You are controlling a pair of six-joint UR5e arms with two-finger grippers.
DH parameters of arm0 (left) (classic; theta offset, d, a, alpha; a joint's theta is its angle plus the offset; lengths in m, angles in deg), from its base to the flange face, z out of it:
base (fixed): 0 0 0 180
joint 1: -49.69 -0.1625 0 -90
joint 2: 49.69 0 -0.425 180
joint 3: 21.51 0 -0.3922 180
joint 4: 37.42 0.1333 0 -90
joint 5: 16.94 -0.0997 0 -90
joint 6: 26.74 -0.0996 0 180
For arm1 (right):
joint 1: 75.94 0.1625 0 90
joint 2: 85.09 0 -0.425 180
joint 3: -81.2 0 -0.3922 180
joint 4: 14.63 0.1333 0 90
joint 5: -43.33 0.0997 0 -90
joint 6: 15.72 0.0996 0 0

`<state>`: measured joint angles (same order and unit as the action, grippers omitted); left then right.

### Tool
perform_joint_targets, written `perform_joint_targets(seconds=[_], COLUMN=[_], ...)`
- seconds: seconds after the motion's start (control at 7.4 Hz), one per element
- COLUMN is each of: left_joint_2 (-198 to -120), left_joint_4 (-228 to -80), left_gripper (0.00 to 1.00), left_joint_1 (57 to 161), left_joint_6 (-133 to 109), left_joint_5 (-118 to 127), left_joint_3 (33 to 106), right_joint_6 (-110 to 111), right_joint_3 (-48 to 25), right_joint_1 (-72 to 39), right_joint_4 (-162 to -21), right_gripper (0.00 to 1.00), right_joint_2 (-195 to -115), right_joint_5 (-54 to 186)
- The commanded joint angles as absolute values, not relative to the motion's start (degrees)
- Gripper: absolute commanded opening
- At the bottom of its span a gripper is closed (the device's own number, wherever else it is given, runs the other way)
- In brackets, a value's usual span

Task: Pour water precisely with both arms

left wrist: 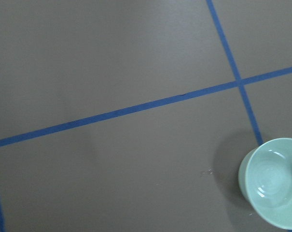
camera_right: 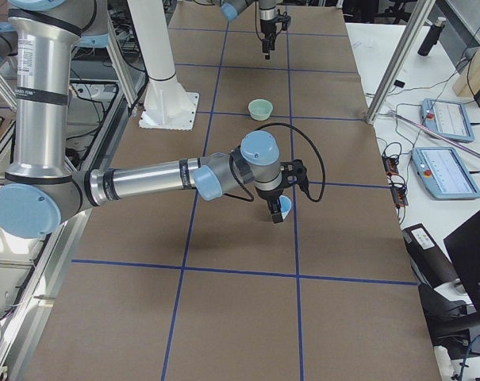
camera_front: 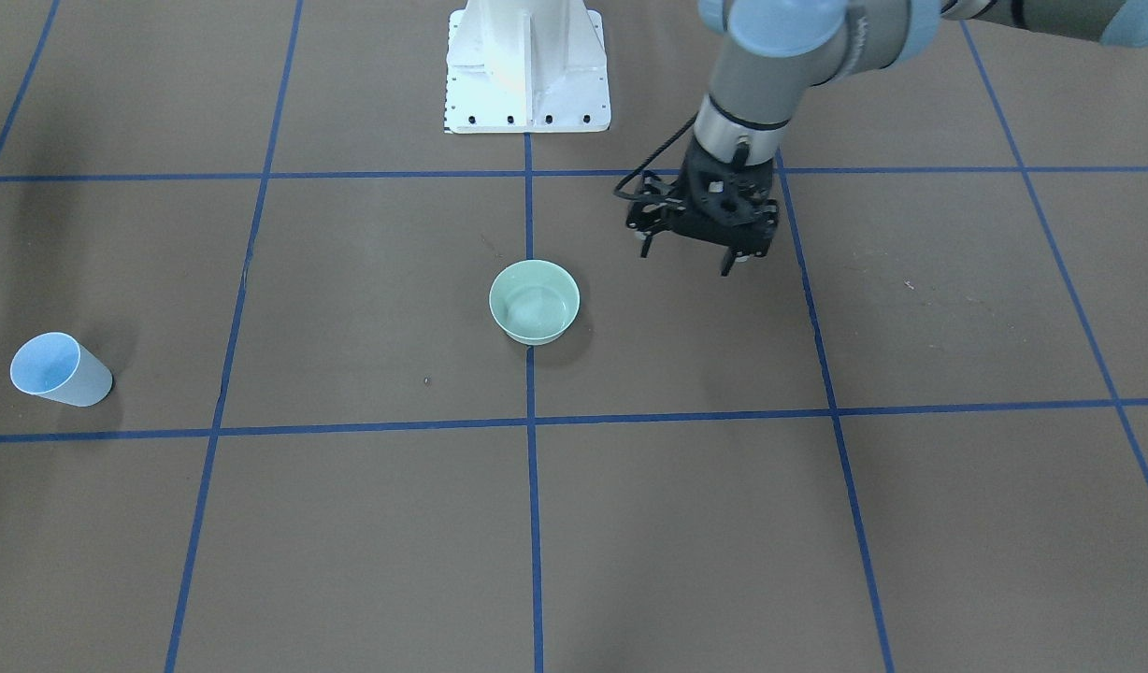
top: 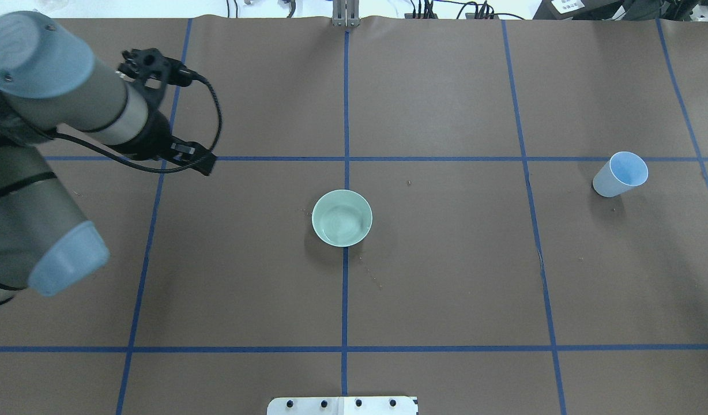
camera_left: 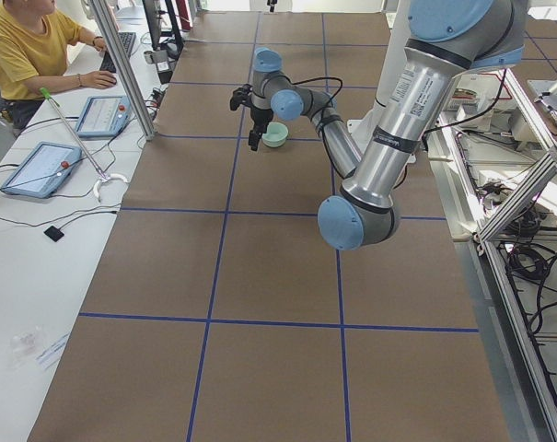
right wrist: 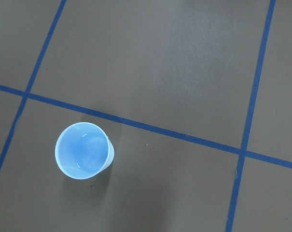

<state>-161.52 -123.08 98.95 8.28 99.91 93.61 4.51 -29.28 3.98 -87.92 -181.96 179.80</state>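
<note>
Water [left wrist: 273, 182] is seen only as faint ripples and glints in the bottom of one pale green bowl [top: 342, 218]. The bowl stands upright near the middle of the bench [top: 446, 276], on the central blue tape line. One pale blue cup [top: 620, 174] is counted, set on its base well apart from the bowl, far to the right in the overhead view. Whether any liquid lies in it cannot be told.

Two arms are counted. The left arm [top: 54, 86] is raised above the bench, to the left of the bowl in the overhead view. The left pincer [camera_front: 686, 260] is pointed down and spread wide, with nothing between its fingers, and it is clear of the bowl. The right arm [camera_right: 144, 184] is seen in the side view from the right, stretched out over the bench. The right pincer [camera_right: 276, 213] hangs just beside the cup, and whether it is spread or closed cannot be told.

One white pedestal [camera_front: 527, 70] is bolted at the robot's edge of the bench.
</note>
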Motion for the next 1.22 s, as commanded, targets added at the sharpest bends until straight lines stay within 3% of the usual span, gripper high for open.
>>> perform_joint_targets(seconds=[0.0, 0.54, 1.08], left_joint_2=[-150.5, -138.1, -136.0], left_joint_4=[-123.0, -123.4, -123.5], left_gripper=[1.0, 1.0, 1.0], left_joint_1=[115.1, 136.7, 140.9], left_joint_6=[-14.6, -30.0, -29.9], left_joint_5=[107.9, 113.1, 113.4], left_joint_3=[94.7, 89.0, 84.5], right_joint_6=[23.8, 54.3, 78.9], right_joint_3=[-37.1, -42.2, -38.9], right_joint_1=[-6.0, -31.2, -47.5], right_joint_4=[-88.0, -89.4, -99.3], right_gripper=[1.0, 1.0, 0.99], right_joint_2=[-181.7, -181.5, -181.2], right_joint_5=[172.5, 139.2, 107.0])
